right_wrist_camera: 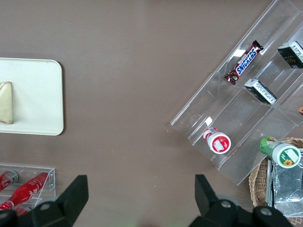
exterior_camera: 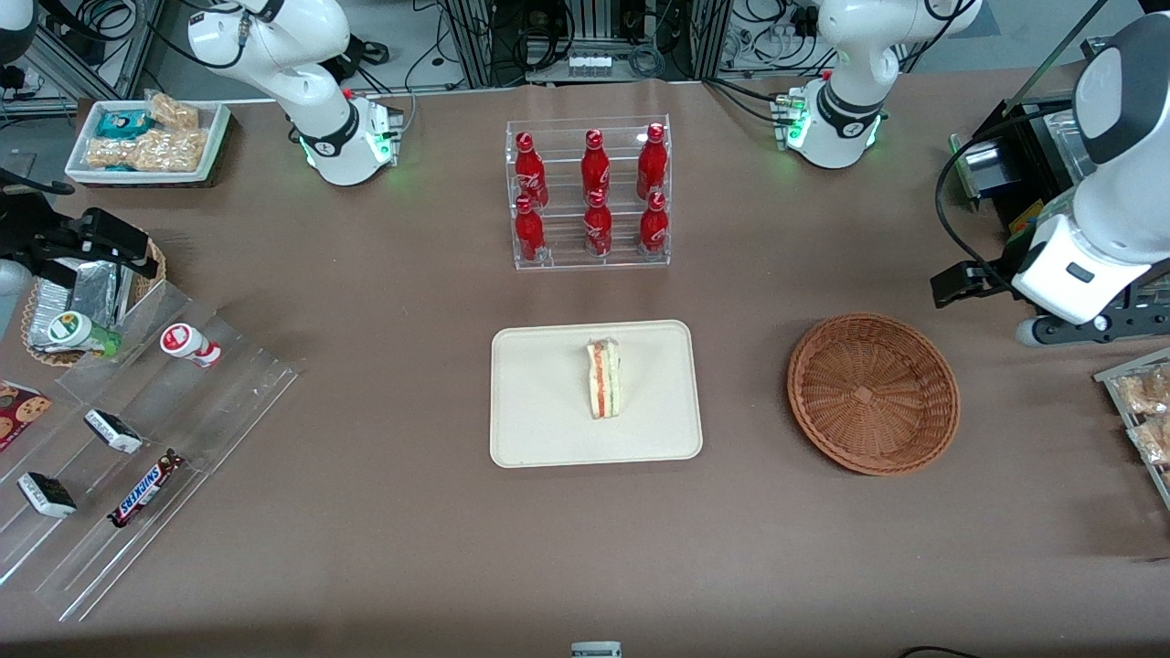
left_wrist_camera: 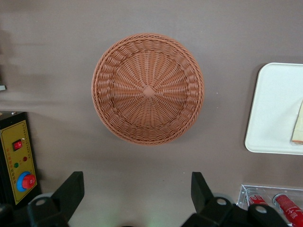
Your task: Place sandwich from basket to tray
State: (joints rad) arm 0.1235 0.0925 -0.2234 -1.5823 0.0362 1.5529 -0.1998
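The sandwich (exterior_camera: pixel 603 379) lies on the cream tray (exterior_camera: pixel 539 402) in the middle of the table, cut edge with red and green layers facing up. Its edge also shows in the left wrist view (left_wrist_camera: pixel 298 127) on the tray (left_wrist_camera: pixel 274 109). The round wicker basket (exterior_camera: pixel 873 393) beside the tray, toward the working arm's end, is empty (left_wrist_camera: pixel 148 88). My left gripper (exterior_camera: pixel 955 283) hangs high over the table, farther from the front camera than the basket and apart from it. In the wrist view the gripper (left_wrist_camera: pixel 136 179) is open and holds nothing.
A clear rack of red bottles (exterior_camera: pixel 590 194) stands farther from the camera than the tray. A black control box (left_wrist_camera: pixel 16 161) and snack packs (exterior_camera: pixel 1143 411) sit at the working arm's end. A stepped clear display (exterior_camera: pixel 119 439), a small foil basket (exterior_camera: pixel 82 292) and a white snack tray (exterior_camera: pixel 146 142) lie toward the parked arm's end.
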